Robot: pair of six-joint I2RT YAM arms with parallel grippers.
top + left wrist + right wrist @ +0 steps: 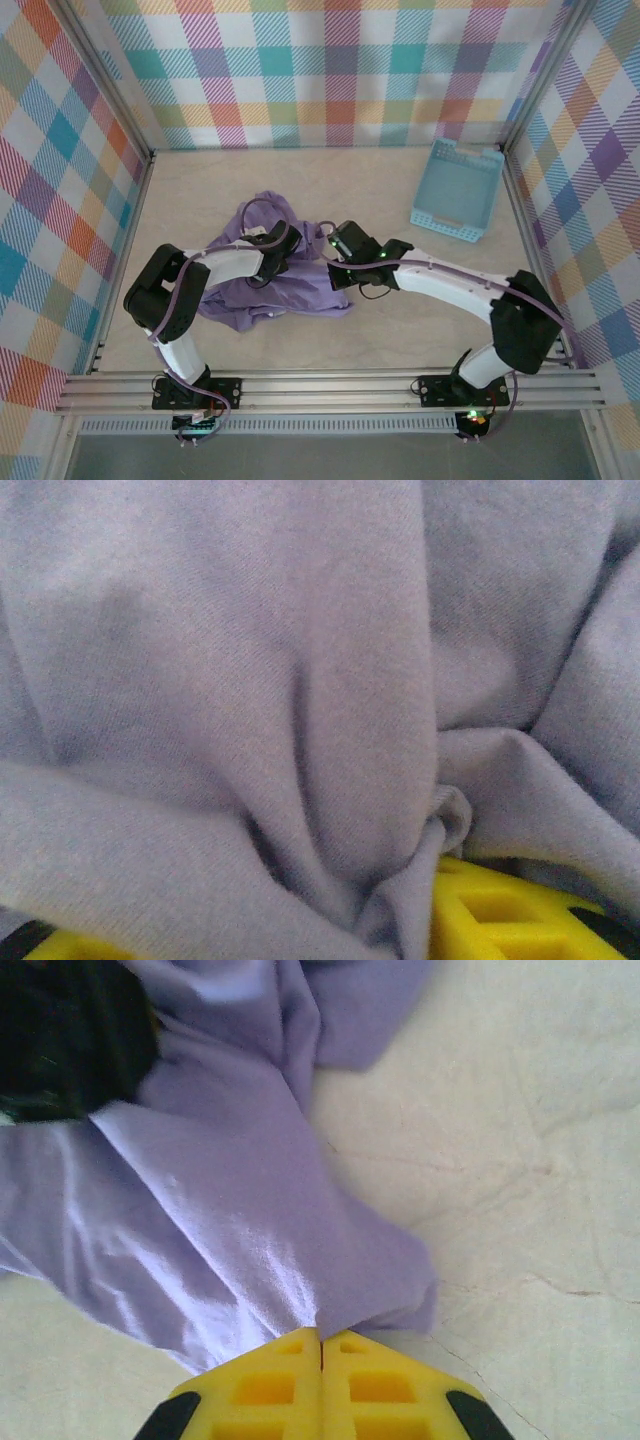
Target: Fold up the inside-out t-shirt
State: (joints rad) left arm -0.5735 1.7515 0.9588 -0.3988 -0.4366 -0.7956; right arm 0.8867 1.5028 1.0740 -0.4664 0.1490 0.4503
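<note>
Two grippers are engaged with the t-shirt, which lies crumpled on the table left of centre, just ahead of the arm bases. The right gripper is closed fully, its yellow fingers pressed together, and a thin edge of the fabric is pinched at the tips. From there the cloth is rumpled in loose folds over the pale surface. The left gripper is set partly apart, and a thick bunch of fabric is gathered between its fingers. The garment is seen as soft lavender-purple knit, heavily creased, with folds converging at each grip. Farther back and to the right, well apart from it, a light blue slotted basket is placed near the plaid wall.
</note>
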